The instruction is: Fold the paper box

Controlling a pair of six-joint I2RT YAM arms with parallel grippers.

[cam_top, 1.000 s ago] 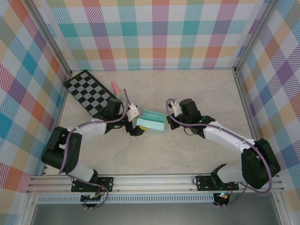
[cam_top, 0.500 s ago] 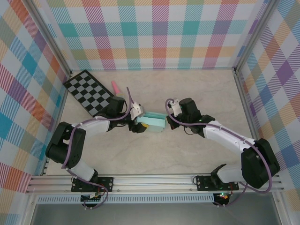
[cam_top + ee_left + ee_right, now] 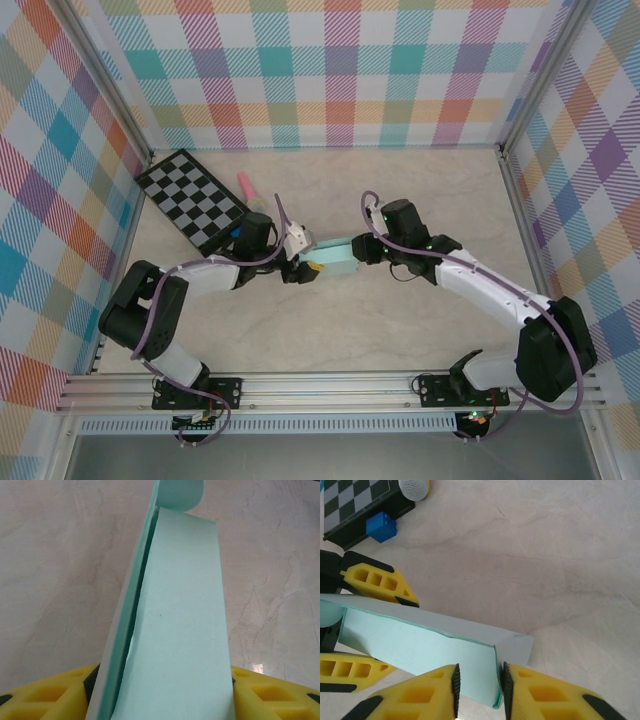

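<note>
The paper box (image 3: 338, 257) is pale mint card, partly folded into a long, hollow shape mid-table. My left gripper (image 3: 305, 265) holds its left end. In the left wrist view the box (image 3: 175, 630) fills the gap between the yellow fingers (image 3: 272, 695) of that gripper (image 3: 160, 692) and touches both. My right gripper (image 3: 368, 250) is at the box's right end. In the right wrist view that gripper (image 3: 479, 680) is open and straddles the corner edge of the box (image 3: 420, 647), with a gap only on the left side.
A black-and-grey checkerboard (image 3: 190, 198) lies at the back left with a pink stick (image 3: 244, 184) beside it. A small dark-blue cube (image 3: 381, 526) and a grey mesh ball (image 3: 414, 487) sit by the board's edge. Plaid walls close three sides.
My left gripper closed onto the box's left end, and the box shifted slightly. My right gripper opened and came up to the box's right end.
</note>
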